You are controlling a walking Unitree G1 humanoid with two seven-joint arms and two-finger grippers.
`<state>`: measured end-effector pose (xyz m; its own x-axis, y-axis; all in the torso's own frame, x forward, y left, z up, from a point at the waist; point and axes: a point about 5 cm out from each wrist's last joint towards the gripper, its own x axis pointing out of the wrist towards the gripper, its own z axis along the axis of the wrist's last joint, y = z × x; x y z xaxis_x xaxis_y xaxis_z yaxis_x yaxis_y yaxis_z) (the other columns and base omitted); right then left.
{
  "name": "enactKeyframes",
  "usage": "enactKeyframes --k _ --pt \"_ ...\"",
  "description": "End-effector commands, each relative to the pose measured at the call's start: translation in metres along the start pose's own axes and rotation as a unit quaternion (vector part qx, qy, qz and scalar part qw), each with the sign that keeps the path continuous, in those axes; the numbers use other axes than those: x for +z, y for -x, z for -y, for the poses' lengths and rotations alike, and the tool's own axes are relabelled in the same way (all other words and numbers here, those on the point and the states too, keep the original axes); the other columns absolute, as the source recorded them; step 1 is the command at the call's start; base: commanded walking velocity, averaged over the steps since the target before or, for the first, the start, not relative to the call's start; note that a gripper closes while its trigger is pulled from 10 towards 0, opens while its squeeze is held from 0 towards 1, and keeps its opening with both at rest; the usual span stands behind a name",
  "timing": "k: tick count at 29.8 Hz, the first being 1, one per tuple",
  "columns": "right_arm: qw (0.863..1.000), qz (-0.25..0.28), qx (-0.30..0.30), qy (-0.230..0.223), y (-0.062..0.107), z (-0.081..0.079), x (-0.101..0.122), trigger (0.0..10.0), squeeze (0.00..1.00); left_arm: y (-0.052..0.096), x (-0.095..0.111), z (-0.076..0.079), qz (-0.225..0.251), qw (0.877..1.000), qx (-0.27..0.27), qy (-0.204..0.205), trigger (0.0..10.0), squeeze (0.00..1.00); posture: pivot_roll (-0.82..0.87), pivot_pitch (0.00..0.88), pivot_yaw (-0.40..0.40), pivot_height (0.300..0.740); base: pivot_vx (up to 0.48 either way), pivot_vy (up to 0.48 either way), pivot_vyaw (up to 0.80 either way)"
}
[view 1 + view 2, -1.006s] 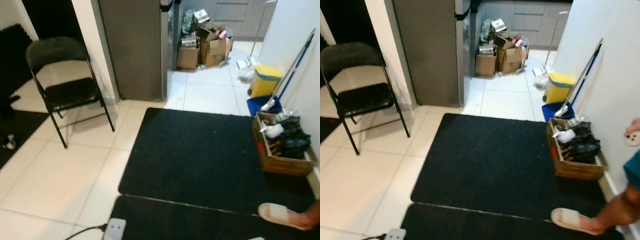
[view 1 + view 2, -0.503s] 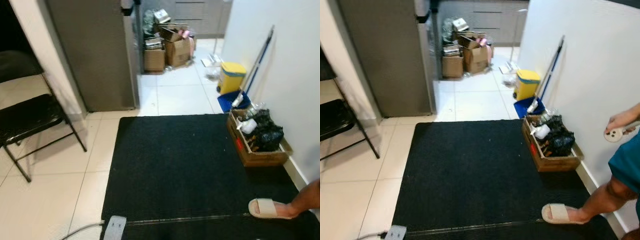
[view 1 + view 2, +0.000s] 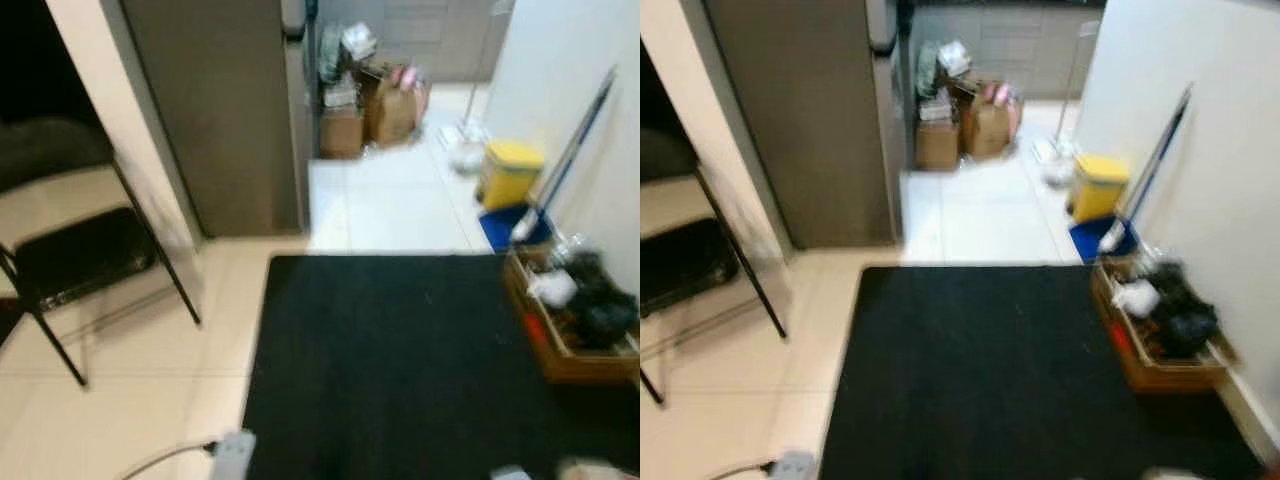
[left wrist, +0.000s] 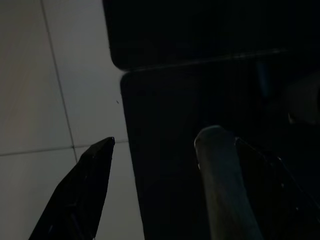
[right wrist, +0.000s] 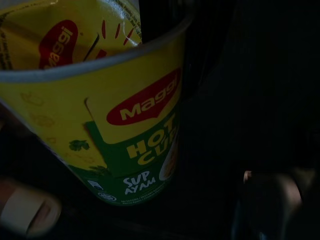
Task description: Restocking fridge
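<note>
The tall grey fridge (image 3: 215, 110) stands ahead on the left, beyond the black mat (image 3: 400, 360). A yellow Maggi Hot Cup noodle cup (image 5: 115, 110) hangs very close in the right wrist view, above the dark mat, with my right gripper shut on it; its fingers are lost in the dark. In the left wrist view my left gripper (image 4: 160, 142) is open and holds nothing, over the line where the white tiles meet the mat. The head views are blurred.
A black folding chair (image 3: 70, 250) stands left of the fridge. By the right wall are a wooden crate (image 3: 575, 320) of items, a yellow bin (image 3: 510, 170) and a mop. Cardboard boxes (image 3: 375, 105) pile up past the fridge. Part of my left arm shows at the bottom left.
The camera has swung and the whole picture has shifted and blurred. The person's sandalled foot now sits at the bottom right edge of the left eye view.
</note>
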<state>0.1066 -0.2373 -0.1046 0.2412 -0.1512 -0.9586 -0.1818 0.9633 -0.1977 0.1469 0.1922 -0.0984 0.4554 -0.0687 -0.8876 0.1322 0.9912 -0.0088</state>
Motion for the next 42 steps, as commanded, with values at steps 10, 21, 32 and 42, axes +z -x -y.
enactKeyframes --k 10,21,32,42 --pt "1.0 0.005 0.001 -0.003 -0.0001 -0.0014 0.0036 10.0 0.0 0.0011 -0.006 -0.0017 -0.011 1.0 0.002 -0.006 10.0 0.0 -0.1 0.0 0.02 0.74 0.346 0.0 0.0" --pt "1.0 0.003 0.005 -0.007 -0.0002 -0.0022 0.0013 10.0 0.0 0.0012 -0.0078 -0.0007 -0.013 1.0 -0.001 -0.007 10.0 0.0 -0.1 0.0 0.023 0.74 0.346 0.0 -0.07" --pt "1.0 -0.004 0.005 -0.006 -0.0001 -0.0017 -0.0026 10.0 0.0 0.0014 -0.0104 0.0008 -0.015 1.0 -0.002 -0.007 10.0 0.0 -0.11 0.0 0.02 0.74 0.344 0.0 -0.79" --pt "1.0 -0.005 0.006 -0.007 -0.0001 -0.0024 -0.0044 10.0 0.0 0.0012 -0.0099 0.0014 -0.014 1.0 -0.003 -0.007 10.0 0.0 -0.11 0.0 0.02 0.74 0.344 0.0 -0.79"
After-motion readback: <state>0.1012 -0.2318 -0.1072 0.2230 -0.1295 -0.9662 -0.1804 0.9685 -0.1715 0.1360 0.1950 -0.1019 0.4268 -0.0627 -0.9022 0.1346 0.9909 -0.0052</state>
